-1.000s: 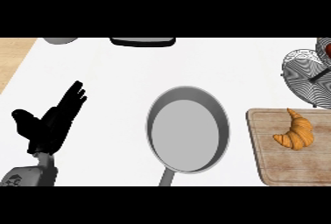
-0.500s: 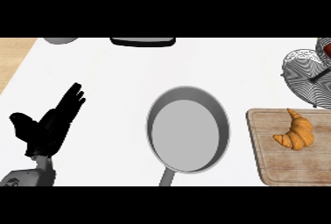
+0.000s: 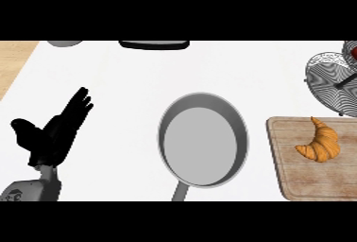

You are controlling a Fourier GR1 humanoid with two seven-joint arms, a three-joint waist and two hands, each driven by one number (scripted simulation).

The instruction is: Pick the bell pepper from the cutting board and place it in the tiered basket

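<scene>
A wooden cutting board (image 3: 300, 165) lies at the lower right, and on it rests a golden croissant (image 3: 320, 142); no bell pepper shows on it. The wire tiered basket (image 3: 333, 82) stands at the right edge, above the board, with a red thing partly visible at its top right corner. My left hand (image 3: 54, 131) is at the left of the counter, open, fingers straight and pointing up and right, holding nothing. My right hand is out of sight.
A grey frying pan (image 3: 203, 139) sits in the middle, its handle pointing to the lower edge. A dark tray (image 3: 154, 45) and a grey bowl (image 3: 64, 43) show at the top edge. A wooden strip (image 3: 14, 61) borders the counter's left.
The left hand has stayed in place; nothing has visibly moved.
</scene>
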